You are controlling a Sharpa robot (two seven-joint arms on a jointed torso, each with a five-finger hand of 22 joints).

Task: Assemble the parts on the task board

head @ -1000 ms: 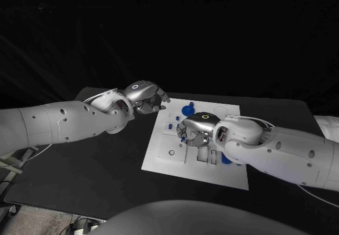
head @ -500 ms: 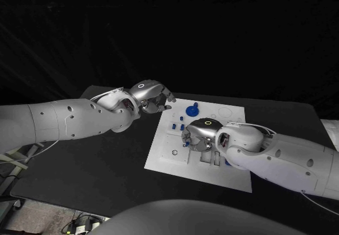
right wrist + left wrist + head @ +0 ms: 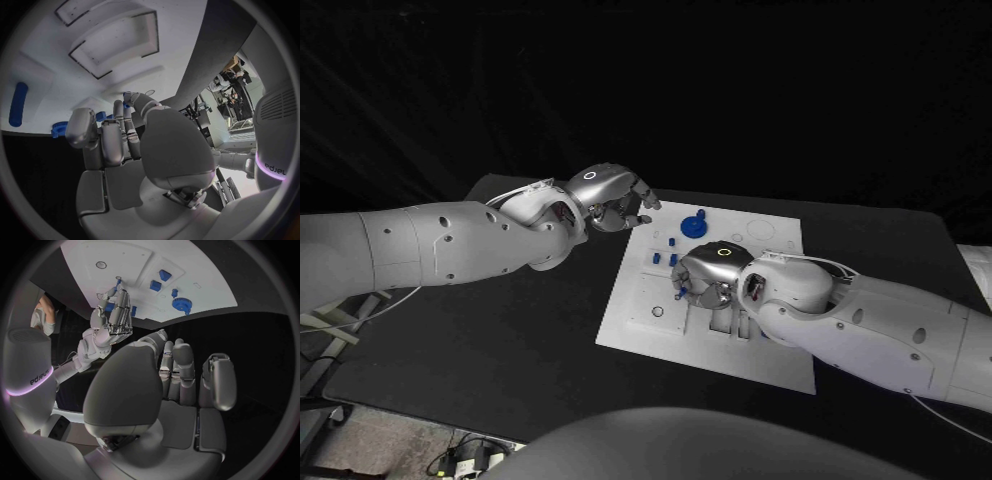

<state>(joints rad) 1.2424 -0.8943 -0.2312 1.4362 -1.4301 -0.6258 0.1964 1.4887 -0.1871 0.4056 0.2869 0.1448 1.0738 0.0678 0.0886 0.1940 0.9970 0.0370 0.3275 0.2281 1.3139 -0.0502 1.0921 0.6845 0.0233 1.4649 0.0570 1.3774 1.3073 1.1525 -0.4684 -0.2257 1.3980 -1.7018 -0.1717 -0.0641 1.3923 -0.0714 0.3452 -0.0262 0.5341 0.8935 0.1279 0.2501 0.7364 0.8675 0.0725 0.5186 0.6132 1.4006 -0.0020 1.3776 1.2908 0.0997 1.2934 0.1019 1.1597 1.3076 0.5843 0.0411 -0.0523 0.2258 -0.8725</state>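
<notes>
On the white board (image 3: 678, 330) in the middle of the desk (image 3: 488, 340), the right robot hand (image 3: 705, 279) pinches a small blue part (image 3: 681, 294) and should push it straight down slowly, while the left robot hand (image 3: 612, 203) waits part open and empty by the board's far corner.

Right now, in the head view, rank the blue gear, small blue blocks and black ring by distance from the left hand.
1. Blue gear, far end, and small blue blocks, mid-left: too close to call.
2. Black ring, nearer the robot: farthest.
</notes>
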